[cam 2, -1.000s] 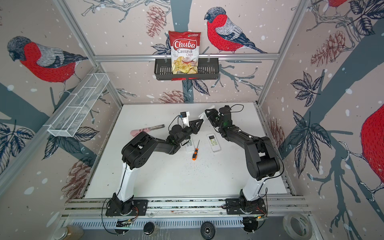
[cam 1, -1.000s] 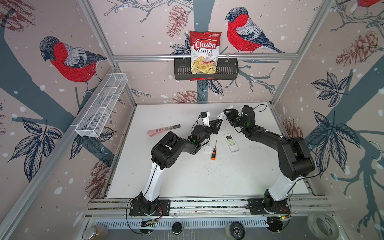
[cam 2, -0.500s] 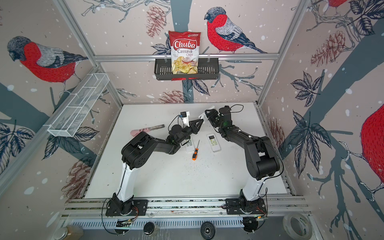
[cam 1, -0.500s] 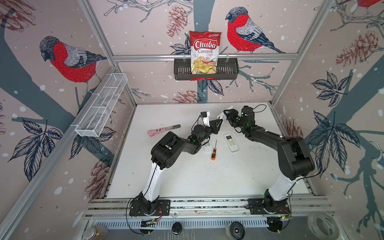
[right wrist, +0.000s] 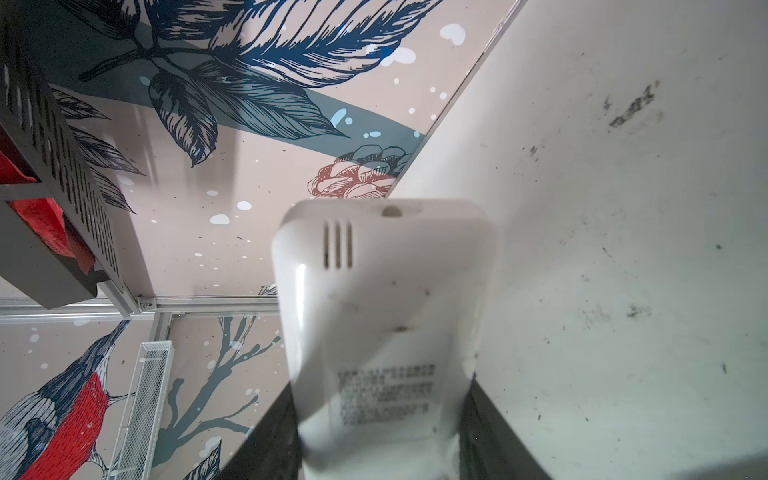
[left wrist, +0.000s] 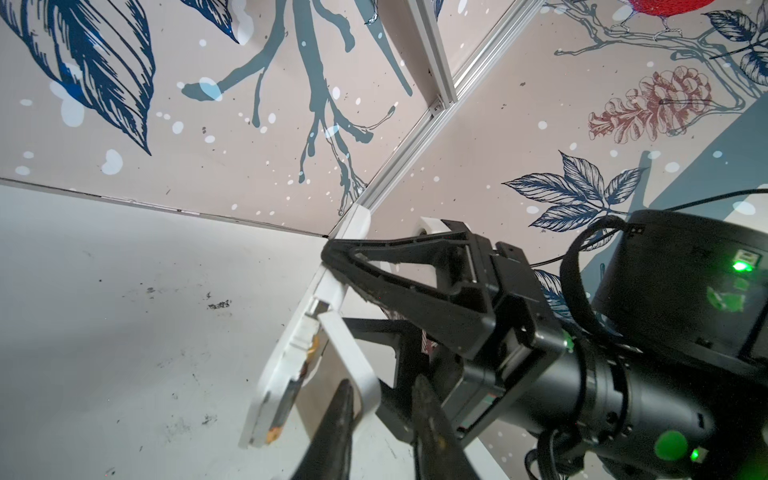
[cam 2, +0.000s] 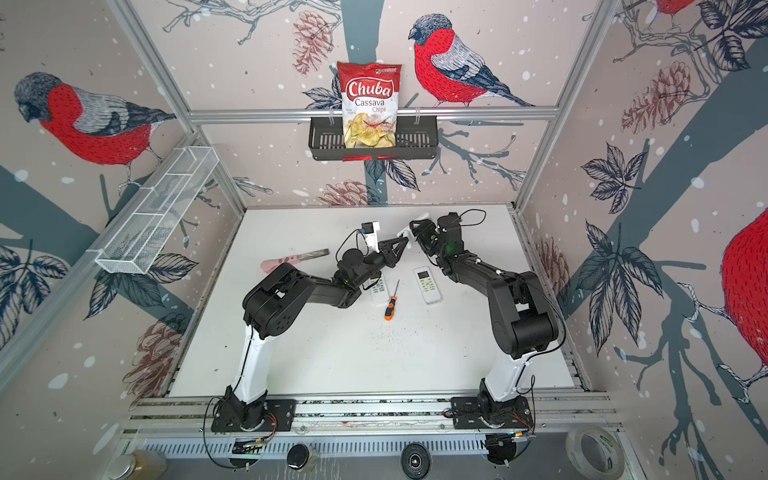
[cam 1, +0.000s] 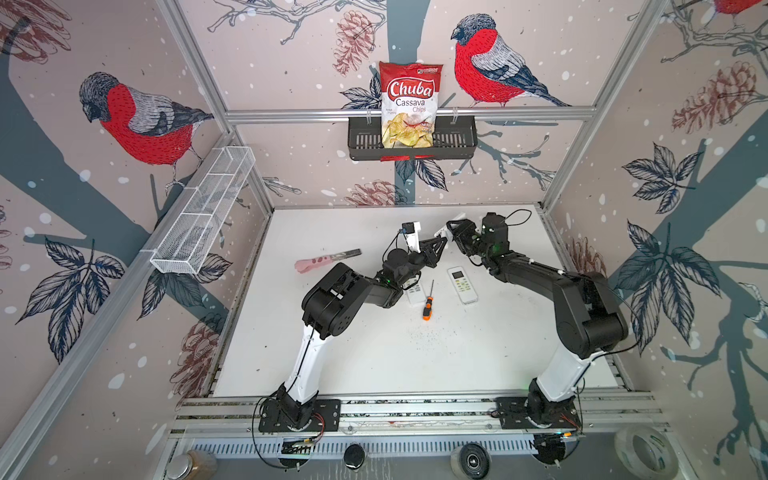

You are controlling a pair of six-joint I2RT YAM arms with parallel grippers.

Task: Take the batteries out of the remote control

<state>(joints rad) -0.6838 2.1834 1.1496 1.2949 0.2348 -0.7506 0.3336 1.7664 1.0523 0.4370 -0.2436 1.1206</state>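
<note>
Presently, a white remote (right wrist: 386, 311) is being held tilted above the back of the table (cam 1: 374, 365), clamped across its width by the right gripper (cam 1: 450, 233). Its battery cover (left wrist: 347, 353), swung away from the body, is beside the left gripper's parted fingertips. The batteries (left wrist: 286, 405) are being carried in the exposed compartment, where apparently only one dark, gold-ended cell is being made out.

Both top views look down from high above the front edge onto the whole table (cam 1: 374, 357). Both wrist cameras sit very near the raised remote (right wrist: 386, 316), facing it from opposite sides.
</note>
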